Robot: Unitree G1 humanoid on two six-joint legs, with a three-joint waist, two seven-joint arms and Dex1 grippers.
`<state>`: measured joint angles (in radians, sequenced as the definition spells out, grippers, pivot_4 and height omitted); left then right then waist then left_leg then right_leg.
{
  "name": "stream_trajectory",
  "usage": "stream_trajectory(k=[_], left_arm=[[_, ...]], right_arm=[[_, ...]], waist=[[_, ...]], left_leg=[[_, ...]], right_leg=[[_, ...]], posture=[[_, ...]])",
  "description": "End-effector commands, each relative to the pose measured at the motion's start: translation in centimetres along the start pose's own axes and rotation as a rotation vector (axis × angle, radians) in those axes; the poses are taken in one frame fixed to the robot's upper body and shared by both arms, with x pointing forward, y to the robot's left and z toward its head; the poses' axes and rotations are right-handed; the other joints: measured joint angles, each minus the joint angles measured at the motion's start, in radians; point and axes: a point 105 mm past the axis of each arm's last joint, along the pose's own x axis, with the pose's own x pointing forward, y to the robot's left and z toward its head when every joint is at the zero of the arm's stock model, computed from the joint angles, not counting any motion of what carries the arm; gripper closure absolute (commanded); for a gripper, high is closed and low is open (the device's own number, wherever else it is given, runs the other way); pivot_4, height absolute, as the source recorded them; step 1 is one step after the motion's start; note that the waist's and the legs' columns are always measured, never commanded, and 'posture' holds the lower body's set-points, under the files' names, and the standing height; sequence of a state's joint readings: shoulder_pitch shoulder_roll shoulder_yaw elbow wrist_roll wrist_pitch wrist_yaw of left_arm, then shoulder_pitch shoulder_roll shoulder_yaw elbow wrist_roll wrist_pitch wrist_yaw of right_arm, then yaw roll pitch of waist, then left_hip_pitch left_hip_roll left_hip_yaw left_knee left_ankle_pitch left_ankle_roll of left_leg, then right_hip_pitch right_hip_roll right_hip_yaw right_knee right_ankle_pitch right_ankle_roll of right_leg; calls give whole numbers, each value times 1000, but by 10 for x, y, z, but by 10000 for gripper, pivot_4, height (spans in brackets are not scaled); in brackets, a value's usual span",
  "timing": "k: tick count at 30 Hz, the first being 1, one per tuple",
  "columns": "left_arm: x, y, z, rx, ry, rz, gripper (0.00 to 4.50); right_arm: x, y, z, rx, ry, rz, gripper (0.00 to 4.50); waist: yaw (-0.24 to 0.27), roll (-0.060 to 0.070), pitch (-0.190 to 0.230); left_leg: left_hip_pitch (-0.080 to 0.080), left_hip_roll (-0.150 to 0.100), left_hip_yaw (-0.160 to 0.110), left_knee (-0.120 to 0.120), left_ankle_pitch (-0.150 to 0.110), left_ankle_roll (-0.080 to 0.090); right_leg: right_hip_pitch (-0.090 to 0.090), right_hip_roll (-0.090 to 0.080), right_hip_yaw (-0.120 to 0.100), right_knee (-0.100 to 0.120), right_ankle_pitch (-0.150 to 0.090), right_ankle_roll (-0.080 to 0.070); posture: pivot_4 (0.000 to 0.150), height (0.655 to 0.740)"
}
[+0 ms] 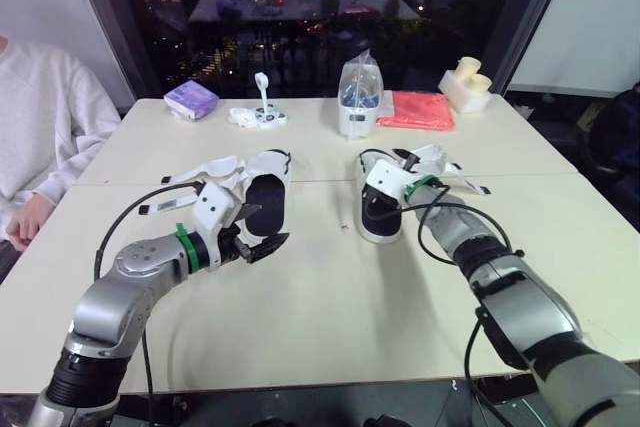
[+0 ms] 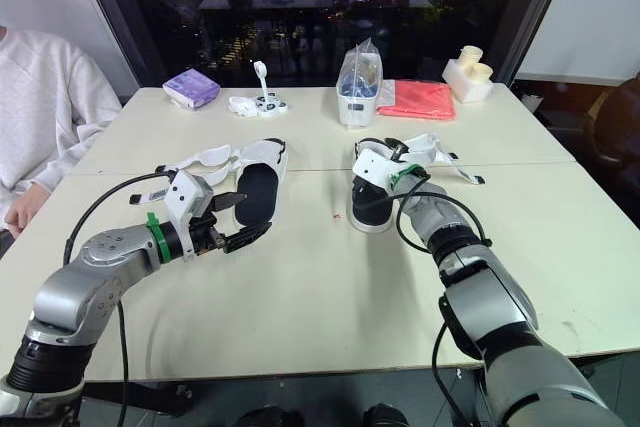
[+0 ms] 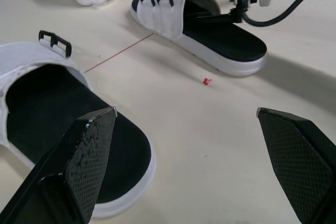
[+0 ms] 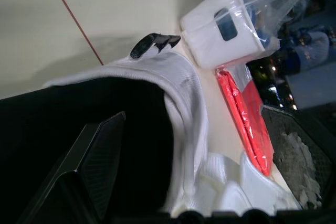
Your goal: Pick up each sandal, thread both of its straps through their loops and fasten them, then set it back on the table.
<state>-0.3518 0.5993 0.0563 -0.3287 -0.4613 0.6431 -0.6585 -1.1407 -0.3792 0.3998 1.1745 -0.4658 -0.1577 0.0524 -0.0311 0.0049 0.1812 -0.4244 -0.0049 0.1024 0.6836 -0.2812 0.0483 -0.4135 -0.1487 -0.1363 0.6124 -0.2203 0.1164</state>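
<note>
My left fingers are spread wide with nothing between them. The left gripper hovers at the heel of the left sandal without touching it, as far as I can judge. The right fingers are also apart. One is low over the black footbed of the right sandal, with the white upper between the pair, so the right gripper is straddling that shoe rather than pinching it.

Both sandals lie flat near the middle of the desk, one on each side of its seam and well clear of every edge. Their loose straps trail outward, unthreaded, and the black loops stand up on the uppers.

I expect the sandals to be light, with a thick foam sole that is stiff enough to lift by its rim at the heel or side and not slippery. The straps look soft and floppy (the awkward part from here), so I would pinch each one close to its tip to keep the end from drooping past the loop.
</note>
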Motion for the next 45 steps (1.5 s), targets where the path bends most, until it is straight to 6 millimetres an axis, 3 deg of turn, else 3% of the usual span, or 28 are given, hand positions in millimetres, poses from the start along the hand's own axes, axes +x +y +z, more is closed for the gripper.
stream_trajectory(k=[1, 4, 11, 12, 19, 23, 27, 29, 34, 45], left_arm=[[-7, 0, 13, 46, -46, 34, 0], [-11, -3, 11, 43, -46, 51, 0], [-16, -4, 9, 36, -48, 85, 0], [-16, -4, 10, 36, -49, 88, 0], [-16, 0, 11, 33, -56, 101, 0], [-18, 4, 10, 33, -53, 105, 0], [-18, 9, 9, 34, -52, 103, 0], [-17, 10, 8, 35, -54, 97, 0], [-14, 11, 6, 29, -51, 75, 0], [-12, 4, -1, 37, -19, -4, 0]], right_arm=[[4, -14, 10, -51, -13, -68, 808], [7, -14, 14, -74, -3, -78, 8885], [10, -19, 23, -72, -11, -90, 43528], [10, -19, 25, -76, -17, -88, 44539], [7, -20, 35, -147, -115, -48, 44539], [-6, -18, 47, -218, -316, 26, 44539], [-49, -6, 59, -341, -658, 158, 44539], [-82, 6, 64, -449, -854, 215, 44539], [-139, 33, 71, -556, -1159, 303, 44539], [-149, 63, 71, -588, -1239, 397, 44539]], waist=[[-5, 0, 0], [-15, 0, 0], [-15, 1, 0], [-16, 1, 1], [-16, 2, 1], [-15, 2, 1], [-14, 2, 1], [-13, 2, 1], [-16, 2, 1], [-11, 1, 1]], left_leg=[[0, 0, 0, 0, 0, 0], [0, 0, 0, 0, 0, 0], [1, 0, 0, 0, 1, -2], [1, 0, 0, 0, 1, -2], [1, 0, 0, -1, 1, -2], [1, 0, 0, -1, 1, -2], [1, 0, -1, -1, 1, -2], [2, 0, 0, -2, 1, -2], [4, 0, 1, -1, 1, -2], [15, 0, 2, -1, 1, -3]], right_leg=[[0, 0, 0, 0, 0, 0], [1, 0, 0, 0, 0, 0], [1, 0, 0, 1, 0, 0], [1, 0, 0, 1, 0, 0], [0, 1, 0, 1, 0, 0], [0, 1, 0, 0, 0, 0], [0, 1, 0, 0, 0, 0], [0, 1, 1, -1, 0, 0], [1, 0, 2, 0, 0, 0], [10, -1, 4, 1, -2, -3]], posture=[[1500, 7400], [1500, 7400], [1500, 7400], [1500, 7400], [1500, 7400], [1500, 7400], [1500, 7400], [1500, 7400], [1500, 7400], [1500, 7400]])
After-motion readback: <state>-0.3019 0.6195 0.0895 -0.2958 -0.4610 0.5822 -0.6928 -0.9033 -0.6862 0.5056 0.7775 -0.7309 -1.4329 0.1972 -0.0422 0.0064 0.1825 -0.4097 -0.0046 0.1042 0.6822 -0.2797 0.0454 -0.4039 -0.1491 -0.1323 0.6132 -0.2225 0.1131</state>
